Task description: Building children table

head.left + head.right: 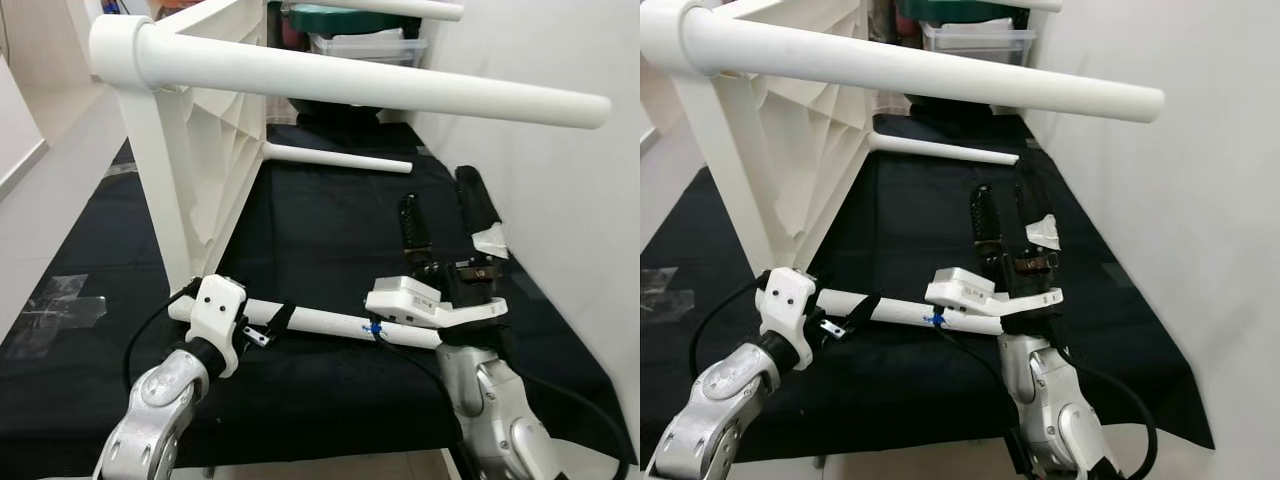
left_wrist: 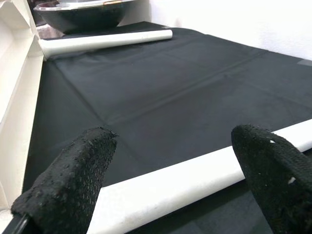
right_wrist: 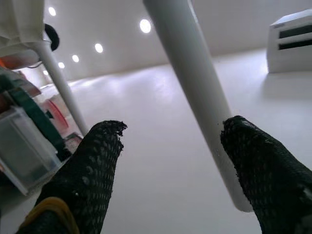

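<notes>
Nearest the head camera, both silver forearms rise from the bottom edge, their lower parts cut off. Between them a white table leg (image 1: 330,323) lies across the near part of the black cloth (image 1: 320,230); its left end shows just past the left wrist's white housing. The left gripper (image 2: 170,165) has its fingers (image 2: 73,180) spread apart above this leg, not touching it. The right gripper (image 3: 170,161) points up off the cloth near its right edge, its two black fingers (image 1: 415,225) parted and holding nothing. Above them the children's table (image 1: 200,130) rests tipped on its side at the cloth's left edge, its top cut off by the frame. One fitted leg (image 1: 400,88) juts out over the cloth toward the wall. Another fitted leg (image 1: 340,158) runs along the far part of the cloth, before a clear plastic bin (image 1: 370,45) that is partly hidden.
</notes>
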Robot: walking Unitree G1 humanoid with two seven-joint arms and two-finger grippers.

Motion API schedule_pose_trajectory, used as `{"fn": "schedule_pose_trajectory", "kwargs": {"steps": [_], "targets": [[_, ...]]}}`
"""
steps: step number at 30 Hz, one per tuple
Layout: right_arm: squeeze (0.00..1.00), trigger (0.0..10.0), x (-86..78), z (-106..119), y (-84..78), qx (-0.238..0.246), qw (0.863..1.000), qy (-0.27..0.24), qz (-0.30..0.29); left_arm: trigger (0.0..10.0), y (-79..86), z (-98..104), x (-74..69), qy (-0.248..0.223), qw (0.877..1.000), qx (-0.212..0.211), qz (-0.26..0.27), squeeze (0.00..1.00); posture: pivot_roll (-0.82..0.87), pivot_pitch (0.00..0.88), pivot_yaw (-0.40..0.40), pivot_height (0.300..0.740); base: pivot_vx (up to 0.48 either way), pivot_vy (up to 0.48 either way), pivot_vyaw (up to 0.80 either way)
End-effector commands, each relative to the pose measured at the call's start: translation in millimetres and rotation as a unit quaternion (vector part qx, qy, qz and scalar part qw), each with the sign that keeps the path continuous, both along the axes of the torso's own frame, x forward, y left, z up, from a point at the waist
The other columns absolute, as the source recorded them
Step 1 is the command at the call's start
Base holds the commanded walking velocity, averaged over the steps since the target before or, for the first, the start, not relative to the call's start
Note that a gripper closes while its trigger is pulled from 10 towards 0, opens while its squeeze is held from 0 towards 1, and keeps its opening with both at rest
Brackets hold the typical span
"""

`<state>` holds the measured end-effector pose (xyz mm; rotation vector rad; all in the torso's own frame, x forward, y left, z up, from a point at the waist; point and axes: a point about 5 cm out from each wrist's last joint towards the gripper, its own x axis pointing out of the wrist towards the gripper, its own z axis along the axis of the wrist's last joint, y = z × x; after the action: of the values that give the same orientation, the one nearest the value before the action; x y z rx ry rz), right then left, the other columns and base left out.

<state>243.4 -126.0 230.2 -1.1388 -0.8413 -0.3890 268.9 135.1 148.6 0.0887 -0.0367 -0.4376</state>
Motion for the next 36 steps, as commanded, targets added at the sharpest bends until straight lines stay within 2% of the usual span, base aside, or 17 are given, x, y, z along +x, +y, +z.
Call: {"fn": "schedule_pose_trajectory", "kwargs": {"steps": [1,5,9,15,23,36], "targets": [[0.00,10.0,-1.6,11,-0.9,0.004,0.999,-0.040,-0.020,10.0,4.5,1,6.8,-0.007,1.000,0.008,-0.001,0.00,0.07,0.027,-0.056,0.740,0.000,0.000,0.00],[0.00,10.0,-2.1,12,-0.6,0.003,0.999,-0.043,-0.022,10.0,4.7,1,7.7,-0.008,1.000,0.008,-0.002,0.00,0.07,0.027,-0.056,0.740,0.000,0.000,0.00],[0.00,10.0,8.8,34,-3.8,-0.006,0.993,-0.088,-0.078,10.0,19.2,9,19.2,-0.038,0.998,0.032,0.049,0.00,0.07,0.030,-0.049,0.740,0.000,0.000,0.00],[0.00,10.0,17.7,35,-6.1,-0.012,0.991,-0.091,-0.097,10.0,27.3,8,21.5,-0.039,0.996,0.036,0.068,0.00,0.08,0.032,-0.051,0.740,0.000,0.000,0.00],[0.00,10.0,27.5,33,-1.8,-0.027,0.991,-0.084,-0.105,10.0,27.0,7,21.0,-0.043,0.996,0.035,0.068,0.00,0.08,0.037,-0.058,0.740,0.000,0.000,0.00],[0.00,10.0,41.6,52,-3.2,-0.025,0.984,-0.117,-0.129,10.0,23.6,-2,17.3,-0.031,0.997,0.026,0.071,0.00,0.08,0.044,-0.063,0.740,0.000,0.000,0.00]]}}
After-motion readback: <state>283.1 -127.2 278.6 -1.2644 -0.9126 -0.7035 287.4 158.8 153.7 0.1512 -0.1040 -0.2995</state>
